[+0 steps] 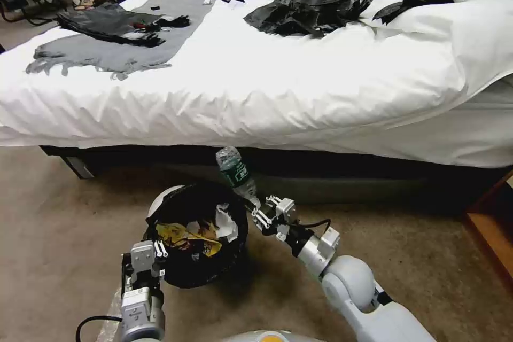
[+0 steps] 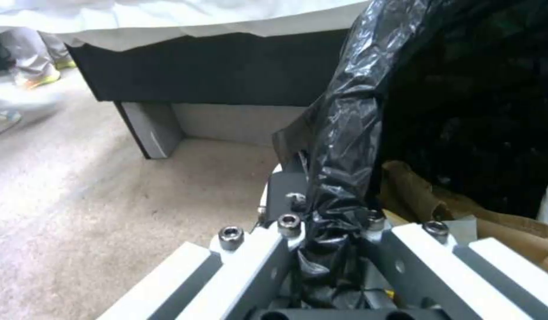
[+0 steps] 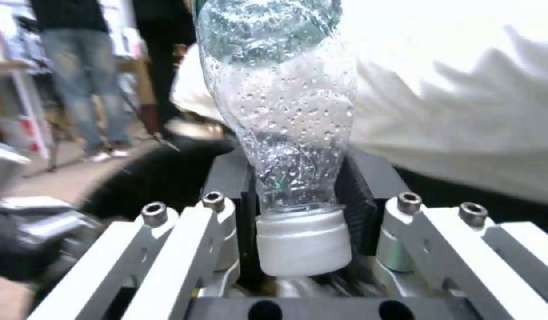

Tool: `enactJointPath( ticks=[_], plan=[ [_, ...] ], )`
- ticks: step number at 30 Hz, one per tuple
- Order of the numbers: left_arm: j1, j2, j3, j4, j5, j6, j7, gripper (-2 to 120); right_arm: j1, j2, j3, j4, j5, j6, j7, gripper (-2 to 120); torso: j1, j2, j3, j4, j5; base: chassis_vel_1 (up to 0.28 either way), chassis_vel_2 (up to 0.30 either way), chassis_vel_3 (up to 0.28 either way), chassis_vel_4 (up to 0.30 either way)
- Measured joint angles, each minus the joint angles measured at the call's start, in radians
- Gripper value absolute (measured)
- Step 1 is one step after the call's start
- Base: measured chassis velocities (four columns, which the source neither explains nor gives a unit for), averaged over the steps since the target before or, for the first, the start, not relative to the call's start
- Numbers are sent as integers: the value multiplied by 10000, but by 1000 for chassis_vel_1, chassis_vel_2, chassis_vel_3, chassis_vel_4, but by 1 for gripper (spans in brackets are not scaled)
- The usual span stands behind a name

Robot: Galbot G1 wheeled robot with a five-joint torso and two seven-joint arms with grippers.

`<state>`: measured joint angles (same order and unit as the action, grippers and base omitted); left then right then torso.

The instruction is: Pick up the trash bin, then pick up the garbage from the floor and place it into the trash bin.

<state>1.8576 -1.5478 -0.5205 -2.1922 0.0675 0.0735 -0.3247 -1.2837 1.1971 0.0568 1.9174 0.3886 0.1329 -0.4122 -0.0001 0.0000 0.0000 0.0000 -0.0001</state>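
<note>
Left pincer (image 1: 151,254) clamped on trash bin (image 1: 196,235) rim at 8 o'clock; right pincer (image 1: 260,212) gripping bottle (image 1: 235,172) neck, at bin's 2 o'clock, over floor (image 1: 64,214) beside bed (image 1: 278,85).

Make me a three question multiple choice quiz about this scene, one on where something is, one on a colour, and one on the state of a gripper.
1. Where is the bottle?
A. On the bed
B. Held just beyond the trash bin rim
C. Lying on the carpet

2. What colour is the bottle's label?
A. Green
B. Red
C. Blue

3. What is the left gripper doing?
A. Hanging open
B. Shut on the bin's bagged rim
C. Holding paper

Answers: 1 B, the right gripper holds it by the cap end beside the rim. 2 A, the head view shows a green band. 3 B, black liner is pinched between its fingers.
</note>
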Motion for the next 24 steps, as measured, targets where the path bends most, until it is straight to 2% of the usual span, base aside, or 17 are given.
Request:
enactJointPath(
  ticks=[6,15,24],
  plan=[
    [7,-2,40,0,21,5,3,0,38,-51,-511,125,-8,116,-137,28,0,0,0,-1,0,0,0,0,0],
    [135,-6,135,-40,121,-20,8,0,940,293,-1776,-974,-273,29,498,28,0,0,0,1,0,0,0,0,0],
    [168,-18,145,-82,132,-52,9,0,1277,429,-2096,-1674,-368,-44,679,28,0,0,0,1,-1,0,0,0,0]
  ],
)
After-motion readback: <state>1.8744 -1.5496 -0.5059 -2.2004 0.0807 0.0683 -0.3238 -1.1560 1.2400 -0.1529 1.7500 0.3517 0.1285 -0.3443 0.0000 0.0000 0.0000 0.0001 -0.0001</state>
